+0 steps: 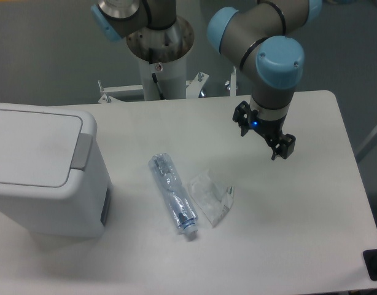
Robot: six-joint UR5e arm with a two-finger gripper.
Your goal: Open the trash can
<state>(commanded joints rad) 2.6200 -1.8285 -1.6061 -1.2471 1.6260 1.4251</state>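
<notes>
The large white boxy plastic trash can [44,175] with rounded corners is sitting at the left edge of the white rectangular table [287,233], and the frame is cutting off its left side, so its full width is not showing. Its flat white lid [32,147] is lying closed, with the grey rectangular push tab [81,152] facing right along the lid's edge and a small dark panel [105,206] showing low on the right wall.

The black two-finger pincer [264,134] is hanging from the grey arm with light-blue joint caps [277,61], over the right half of the table, well apart from the trash can and touching nothing. Its two fingers are standing apart with open space between them, though their tips are dark and small, so the finer shape is hard to make out. A blue light is glowing at the wrist.

Between the bin and the pincer, a crushed clear plastic bottle [173,196] is lying on the table, cap end toward the camera, and a crumpled clear plastic wrapper [212,196] is lying just beside it on its right. A dark object [374,265] is being cut off at the lower right corner and cannot be identified.
</notes>
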